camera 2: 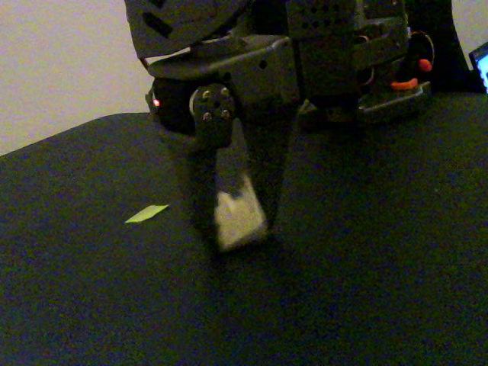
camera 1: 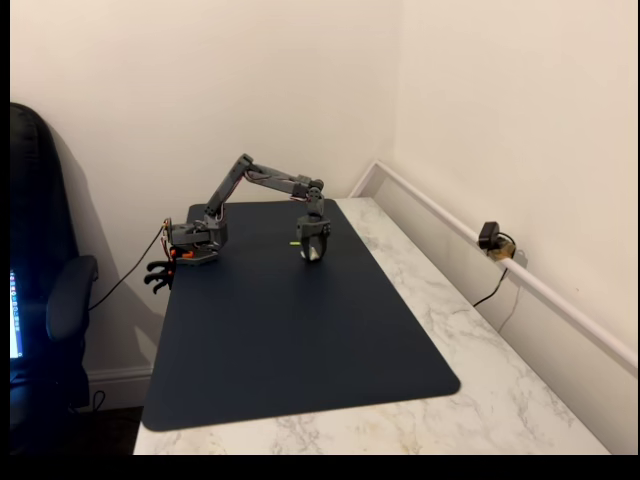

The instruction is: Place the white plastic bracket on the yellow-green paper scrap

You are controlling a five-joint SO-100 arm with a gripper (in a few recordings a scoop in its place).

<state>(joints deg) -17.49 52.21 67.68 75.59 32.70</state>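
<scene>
Half done, we judge: our dark grey two-finger gripper (camera 2: 242, 221) pinches the small off-white plastic bracket (camera 2: 238, 217) near the dark mat's (camera 1: 300, 340) far edge, just beside the thin yellow-green paper scrap (camera 2: 146, 213), not yet on it.

Soft, even room light in one fixed view; dim and murky in the other.

The close fixed view is underexposed, grainy and blurred around the gripper (camera 2: 240, 221); the dark mat (camera 1: 300, 340) shows faint shadows.
</scene>
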